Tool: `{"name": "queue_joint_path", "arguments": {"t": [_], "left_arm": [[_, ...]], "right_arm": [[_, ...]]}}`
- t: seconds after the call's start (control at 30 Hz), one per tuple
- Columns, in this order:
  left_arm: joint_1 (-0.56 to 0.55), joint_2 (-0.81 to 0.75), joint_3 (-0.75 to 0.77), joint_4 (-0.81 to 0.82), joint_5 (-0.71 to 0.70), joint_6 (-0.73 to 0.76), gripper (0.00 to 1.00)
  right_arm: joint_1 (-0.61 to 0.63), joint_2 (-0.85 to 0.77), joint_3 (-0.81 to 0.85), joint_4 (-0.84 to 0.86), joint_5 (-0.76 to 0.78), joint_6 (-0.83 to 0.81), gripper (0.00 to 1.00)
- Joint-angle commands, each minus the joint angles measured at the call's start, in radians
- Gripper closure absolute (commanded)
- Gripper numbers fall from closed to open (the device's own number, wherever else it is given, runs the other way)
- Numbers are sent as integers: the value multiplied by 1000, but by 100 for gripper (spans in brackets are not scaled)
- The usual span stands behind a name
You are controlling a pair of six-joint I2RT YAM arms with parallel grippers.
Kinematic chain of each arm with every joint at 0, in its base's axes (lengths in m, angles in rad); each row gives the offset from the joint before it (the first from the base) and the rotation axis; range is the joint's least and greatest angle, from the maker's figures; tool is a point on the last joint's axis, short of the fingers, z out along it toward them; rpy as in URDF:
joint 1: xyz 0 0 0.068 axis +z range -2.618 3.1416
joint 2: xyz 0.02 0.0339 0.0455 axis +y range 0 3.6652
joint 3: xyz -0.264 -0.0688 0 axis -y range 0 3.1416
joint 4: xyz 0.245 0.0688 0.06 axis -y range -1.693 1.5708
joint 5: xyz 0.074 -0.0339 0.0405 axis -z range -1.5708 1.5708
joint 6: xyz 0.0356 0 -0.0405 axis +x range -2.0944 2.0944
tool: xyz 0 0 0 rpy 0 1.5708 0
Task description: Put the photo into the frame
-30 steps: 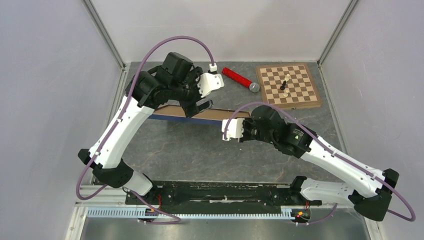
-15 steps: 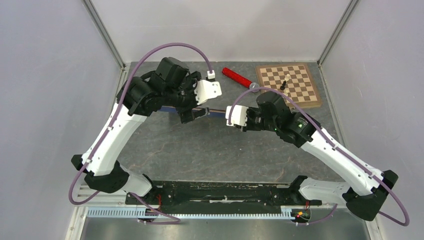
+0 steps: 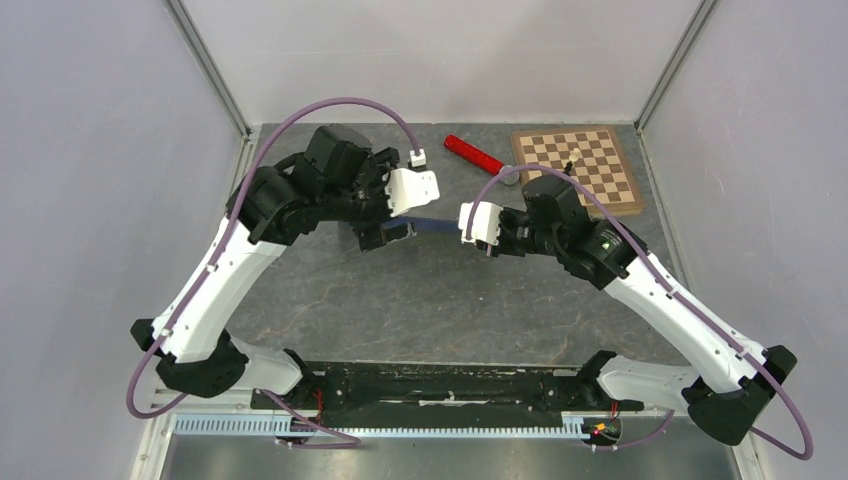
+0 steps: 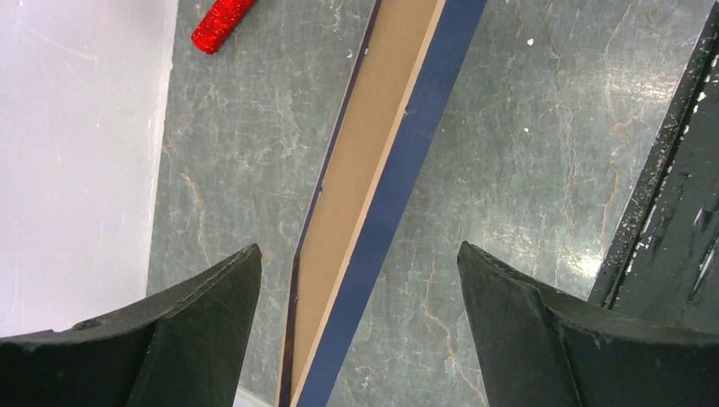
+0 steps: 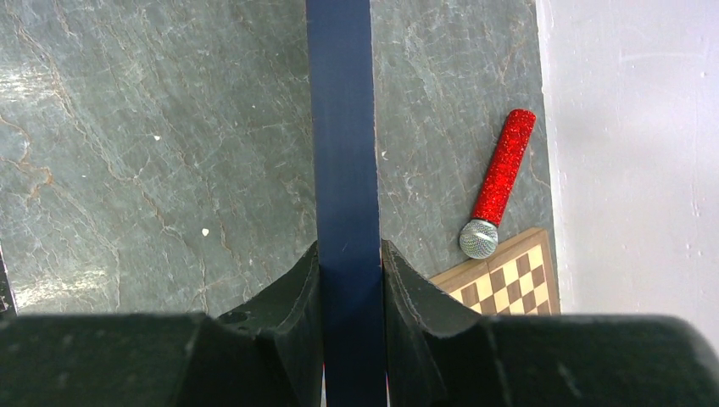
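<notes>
Frame (image 5: pixel 343 127) was tipped up on edge nearer the table's (image 3: pixel 400 300) far edge, right gripper (image 5: pixel 348 280) pinching its blue rim, left gripper (image 4: pixel 360 280) wide open astride it.

Bright even light; soft shadows; faint glare on table (image 4: pixel 585 254); all 3 views sharp.

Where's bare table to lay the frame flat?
Widest bare patch: table between the frame, held on edge in the right gripper, and the black base rail. Crowded at back right: chessboard, red microphone.
</notes>
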Motion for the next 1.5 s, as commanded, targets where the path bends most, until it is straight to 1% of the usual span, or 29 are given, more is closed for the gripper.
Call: {"name": "queue_joint_path", "arguments": {"t": [0.0,0.27,0.53,0.73,0.8,1.13,1.47], "left_arm": [[-4,-61,-48,80,-1,62,9],[-14,-67,-78,97,13,149,9],[-30,-11,-126,110,18,194,9],[-30,-55,-254,244,-17,273,8],[-30,-55,-272,264,-20,292,8],[-18,-26,-284,298,-21,350,8],[-4,43,-283,285,3,384,9]], "right_arm": [[-16,-35,28,72,-47,77,100],[-23,-16,62,57,-64,90,100],[-34,-11,80,46,-73,107,100],[-58,-27,76,41,-121,112,100],[-68,-28,74,40,-136,113,100],[-107,-33,76,18,-195,88,100],[-144,-37,76,8,-260,68,100]]}}
